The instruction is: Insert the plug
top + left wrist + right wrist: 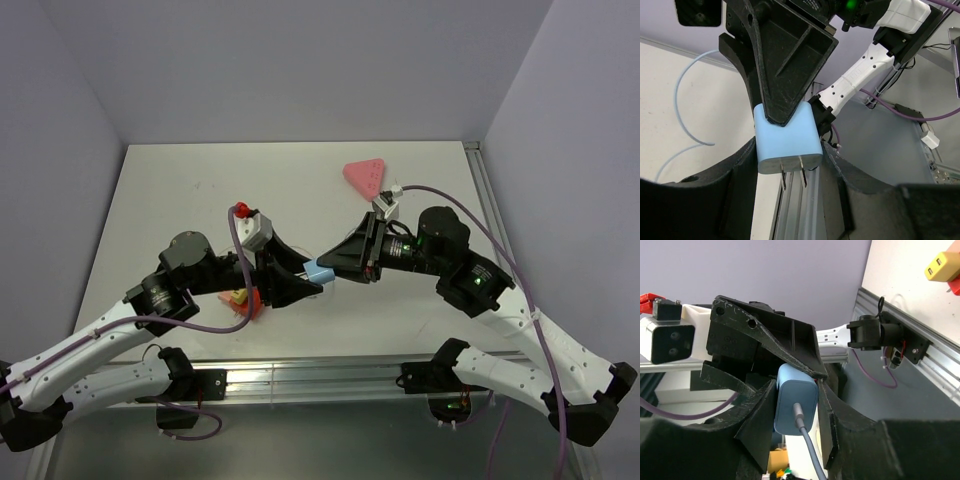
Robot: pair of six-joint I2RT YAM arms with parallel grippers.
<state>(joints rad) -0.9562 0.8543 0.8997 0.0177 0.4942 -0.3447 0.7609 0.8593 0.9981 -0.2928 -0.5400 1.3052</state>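
The light-blue plug hangs in the air over the near middle of the table, caught between both grippers. My left gripper comes from the left and my right gripper from the right. In the left wrist view the plug shows two metal prongs pointing at the camera, with my left gripper closed against its sides. In the right wrist view the plug shows its cable end, with my right gripper closed against its sides. The pink triangular socket strip lies on the far part of the table, just right of the middle.
An orange-red block with a yellow piece lies under the left arm; both show in the right wrist view. A thin light-blue cable curls on the table. A metal rail runs along the near edge.
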